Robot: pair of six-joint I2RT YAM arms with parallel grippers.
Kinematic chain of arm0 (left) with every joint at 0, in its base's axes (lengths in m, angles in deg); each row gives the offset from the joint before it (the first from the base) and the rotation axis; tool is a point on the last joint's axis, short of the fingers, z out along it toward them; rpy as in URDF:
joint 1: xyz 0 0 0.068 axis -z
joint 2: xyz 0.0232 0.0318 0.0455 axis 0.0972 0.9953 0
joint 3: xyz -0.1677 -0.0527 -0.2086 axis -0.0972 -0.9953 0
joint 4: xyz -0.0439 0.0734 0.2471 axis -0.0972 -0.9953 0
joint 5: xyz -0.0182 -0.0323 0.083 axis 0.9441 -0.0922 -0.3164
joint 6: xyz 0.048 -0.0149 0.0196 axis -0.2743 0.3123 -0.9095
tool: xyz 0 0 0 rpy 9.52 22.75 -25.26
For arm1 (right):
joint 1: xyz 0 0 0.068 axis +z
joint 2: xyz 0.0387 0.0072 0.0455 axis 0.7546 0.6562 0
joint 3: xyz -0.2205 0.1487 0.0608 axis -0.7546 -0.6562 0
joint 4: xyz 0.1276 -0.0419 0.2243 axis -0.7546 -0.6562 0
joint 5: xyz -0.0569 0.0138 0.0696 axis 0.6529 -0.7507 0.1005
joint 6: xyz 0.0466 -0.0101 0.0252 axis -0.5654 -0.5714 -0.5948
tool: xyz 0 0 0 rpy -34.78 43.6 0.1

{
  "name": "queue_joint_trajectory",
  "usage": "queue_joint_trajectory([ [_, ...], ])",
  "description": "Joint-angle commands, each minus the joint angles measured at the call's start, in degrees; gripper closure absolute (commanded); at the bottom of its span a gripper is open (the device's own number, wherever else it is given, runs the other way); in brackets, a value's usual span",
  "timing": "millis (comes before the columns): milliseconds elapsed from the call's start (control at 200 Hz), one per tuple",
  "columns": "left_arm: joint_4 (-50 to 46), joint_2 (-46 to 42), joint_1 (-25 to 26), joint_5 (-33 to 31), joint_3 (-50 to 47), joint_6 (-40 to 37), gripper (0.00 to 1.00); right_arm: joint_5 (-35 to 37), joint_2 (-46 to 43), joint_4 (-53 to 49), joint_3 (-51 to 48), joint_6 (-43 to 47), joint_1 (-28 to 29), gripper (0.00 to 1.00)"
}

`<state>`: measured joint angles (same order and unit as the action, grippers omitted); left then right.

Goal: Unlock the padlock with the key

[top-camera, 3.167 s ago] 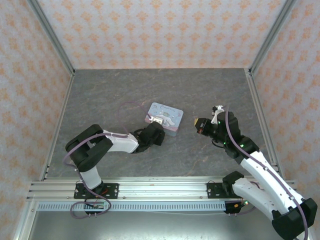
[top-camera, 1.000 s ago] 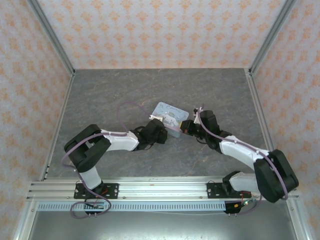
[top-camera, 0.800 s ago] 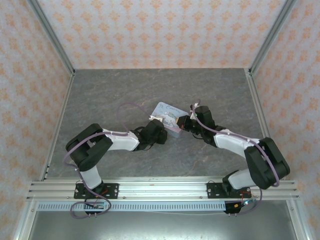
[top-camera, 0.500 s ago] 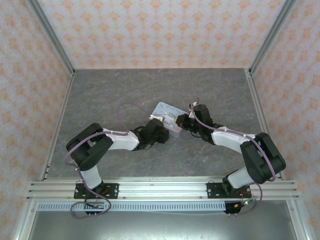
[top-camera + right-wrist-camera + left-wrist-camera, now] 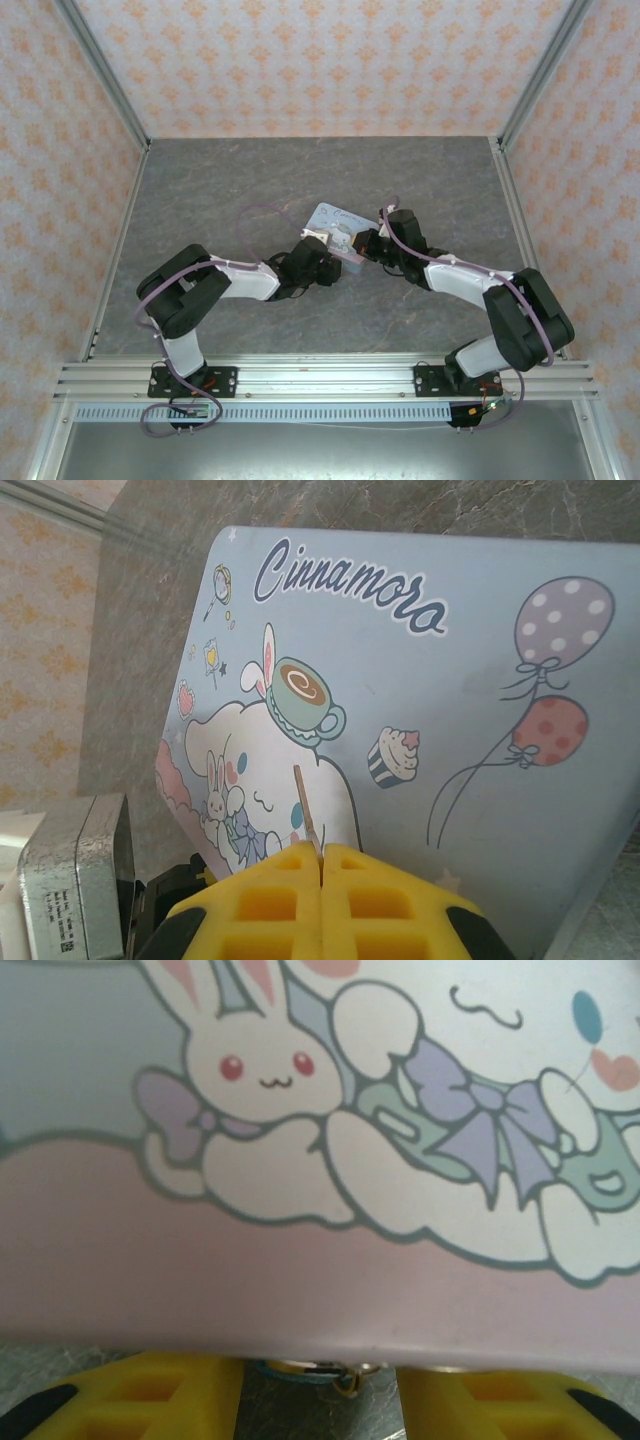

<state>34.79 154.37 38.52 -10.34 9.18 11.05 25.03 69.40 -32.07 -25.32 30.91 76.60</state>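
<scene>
In the left wrist view a sliver of the teal padlock (image 5: pixel 298 1368) with a small brass ring peeks out under the near edge of the cartoon-printed tin (image 5: pixel 330 1160). It lies between my left gripper's (image 5: pixel 318 1400) yellow fingers, which stand apart without touching it. My right gripper (image 5: pixel 321 855) is shut on the thin brass key (image 5: pixel 305 802), whose blade sticks out over the tin lid (image 5: pixel 450 710). From above, the left gripper (image 5: pixel 328 254) is at the tin's (image 5: pixel 335 221) near edge and the right gripper (image 5: pixel 363 245) at its right edge.
The grey marbled table (image 5: pixel 250 180) lies inside patterned walls with metal posts. The left arm's silver wrist block (image 5: pixel 75 880) sits just left of the right gripper. Both forearms reach in low from the near rail (image 5: pixel 320 380), meeting at the tin.
My right gripper has moved left with the key, up to the tin's right edge. The tin has turned slightly. The left arm has barely shifted.
</scene>
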Motion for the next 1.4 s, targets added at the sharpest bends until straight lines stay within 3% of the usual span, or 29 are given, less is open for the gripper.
queue_joint_trajectory([
  [0,2.09,0.51,-0.5,2.0,0.73,-0.78,0.57,1.62,-0.39,-3.06,-1.16,0.01,0.25,1.0],
  [325,4.54,-0.48,-0.47,4.59,0.12,2.14,0.61,1.62,-0.25,-2.59,-1.42,-0.34,0.4,1.0],
  [1056,7.77,-1.36,-0.48,-1.05,-1.62,11.15,0.61,1.78,-1.04,-2.37,-1.87,-0.76,0.77,1.0],
  [1391,10.66,-1.27,-0.49,0.22,-2.04,14.07,0.62,1.78,-1.1,-2.2,-1.99,-0.96,0.9,1.0],
])
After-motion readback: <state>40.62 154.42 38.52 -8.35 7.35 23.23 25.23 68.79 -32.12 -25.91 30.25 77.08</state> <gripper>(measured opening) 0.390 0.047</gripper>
